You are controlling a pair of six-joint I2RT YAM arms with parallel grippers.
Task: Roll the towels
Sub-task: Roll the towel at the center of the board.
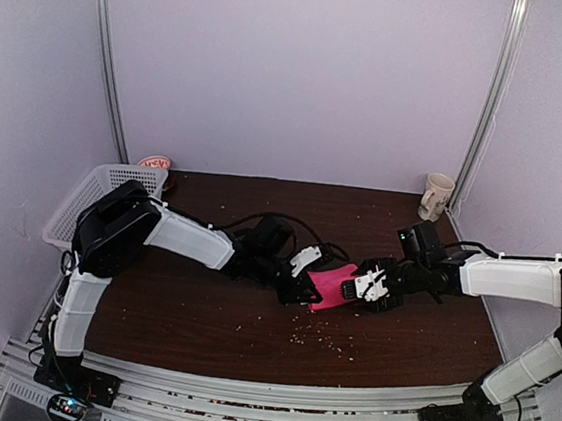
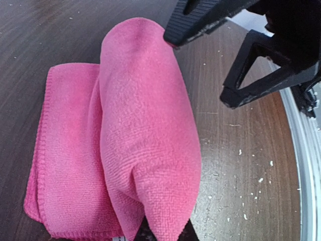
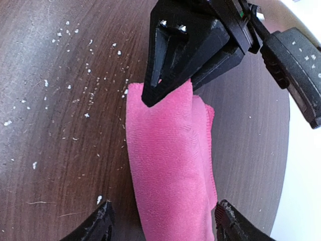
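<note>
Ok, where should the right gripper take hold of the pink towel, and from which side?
Take the free end of the raised roll on the pink towel, opposite the end the left gripper pinches shut. Come in end-on along the roll from the robot's right. The right gripper is open and not yet around that thick fold there, while the thin flat layer beside it lies on the table.

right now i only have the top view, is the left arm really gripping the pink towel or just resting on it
Observer: Gripping. In the right wrist view the left gripper has its jaws shut on one end of the pink towel.
Operator: is it rolled yet
Observer: Partly. The left wrist view shows a rolled part with a flat part beside it.
Operator: and the right jaws
Observer: The right gripper is open, jaws not yet around the towel's other end.
</note>
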